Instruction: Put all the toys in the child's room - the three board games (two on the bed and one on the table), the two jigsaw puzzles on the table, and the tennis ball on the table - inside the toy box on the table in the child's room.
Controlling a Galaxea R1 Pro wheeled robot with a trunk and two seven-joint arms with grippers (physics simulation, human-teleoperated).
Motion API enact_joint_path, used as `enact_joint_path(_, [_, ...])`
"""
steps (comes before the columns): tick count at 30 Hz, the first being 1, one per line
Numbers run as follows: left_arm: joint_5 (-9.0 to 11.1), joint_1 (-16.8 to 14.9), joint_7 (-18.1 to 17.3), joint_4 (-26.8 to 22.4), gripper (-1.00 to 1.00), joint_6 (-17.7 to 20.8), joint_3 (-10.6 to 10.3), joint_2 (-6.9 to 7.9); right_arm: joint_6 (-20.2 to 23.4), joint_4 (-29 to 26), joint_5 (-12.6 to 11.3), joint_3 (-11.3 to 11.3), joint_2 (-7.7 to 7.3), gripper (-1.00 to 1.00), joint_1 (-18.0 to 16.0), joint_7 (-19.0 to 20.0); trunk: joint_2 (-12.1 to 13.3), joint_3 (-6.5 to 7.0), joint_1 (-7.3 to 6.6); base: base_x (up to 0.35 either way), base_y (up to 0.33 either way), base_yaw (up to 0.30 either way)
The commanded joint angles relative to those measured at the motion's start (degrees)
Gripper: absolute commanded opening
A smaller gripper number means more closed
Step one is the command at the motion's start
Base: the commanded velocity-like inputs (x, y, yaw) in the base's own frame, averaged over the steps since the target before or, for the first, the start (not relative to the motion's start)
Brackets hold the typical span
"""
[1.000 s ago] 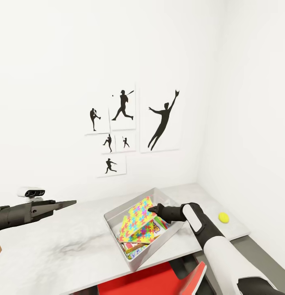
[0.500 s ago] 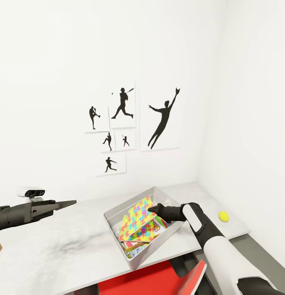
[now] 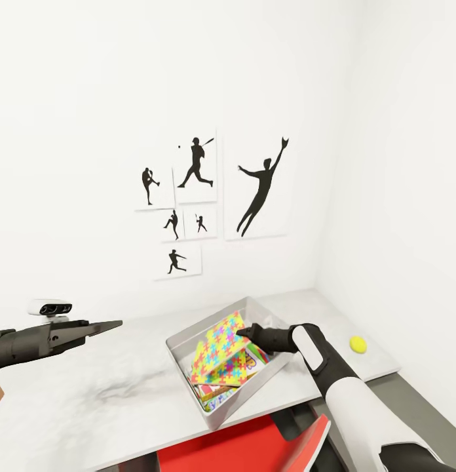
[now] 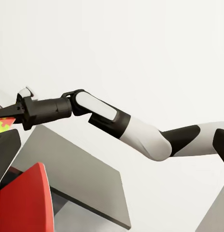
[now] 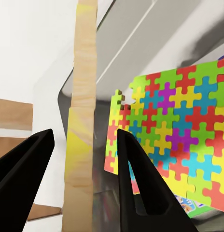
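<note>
**R gripper spread over toy box, puzzle leaning inside**

R gripper (image 3: 243, 332) sits just above the toy box (image 3: 182, 347), fingertips near the upper edge of the jigsaw puzzle (image 3: 221, 351). In the R wrist view its two black fingers (image 5: 136, 183) stand apart w/ the puzzle's tan edge between them; another puzzle (image 5: 175, 140) lies just beyond, apart from the pads as far as can be told. R arm runs back from the box toward the lower right of the head view, white forearm w/ black joints.

Puzzle is a bright multicolour sheet, tilted, resting on other printed boxes (image 3: 218, 393) inside the grey toy box; its top edge pokes above the box rim. Can't tell exactly which games lie under it.

L gripper (image 3: 113, 324) hangs well to the left, above the table (image 3: 90, 400), pointing toward the box; fingers are wide open, nothing held. L wrist view looks across at the R arm (image 4: 121, 123).

Tennis ball (image 3: 358, 344) sits on the table near the right wall, well apart from the box and both grippers.

Table is pale grey w/ dark marbling. Red chair (image 3: 241, 449) just beside its front edge. Baseball silhouette posters (image 3: 208, 203) on the white wall behind.
</note>
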Motion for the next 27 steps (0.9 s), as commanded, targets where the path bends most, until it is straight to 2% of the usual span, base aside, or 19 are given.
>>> enact_joint_path(1, [0.0,0.0,-0.2,0.0,1.0,0.6,0.0,0.02,-0.2,0.0,0.4,0.0,-0.01,-1.0,0.0,0.4,0.0,-0.03,0.02,0.0,0.0,0.0])
enact_joint_path(5, [0.0,0.0,-0.2,0.0,1.0,0.6,0.0,0.02,-0.6,0.0,0.4,0.0,-0.02,-1.0,0.0,0.5,0.0,-0.04,0.02,0.0,0.0,0.0])
enact_joint_path(6, [0.0,0.0,-0.2,0.0,1.0,0.6,0.0,0.02,-0.6,0.0,0.4,0.0,-0.03,1.0,0.0,0.5,0.0,-0.04,0.02,0.0,0.0,0.0])
enact_joint_path(23, [0.0,0.0,-0.2,0.0,1.0,0.6,0.0,0.02,-0.7,-0.1,0.4,0.0,-0.33,1.0,0.0,0.5,0.0,-0.04,0.02,0.0,0.0,0.0])
enact_joint_path(27, [-0.1,0.0,-0.2,0.0,1.0,0.6,0.0,0.02,-0.6,-3.4,0.3,0.1,-0.89,1.0,0.4,1.6,0.0,-0.04,0.02,0.0,0.0,0.0])
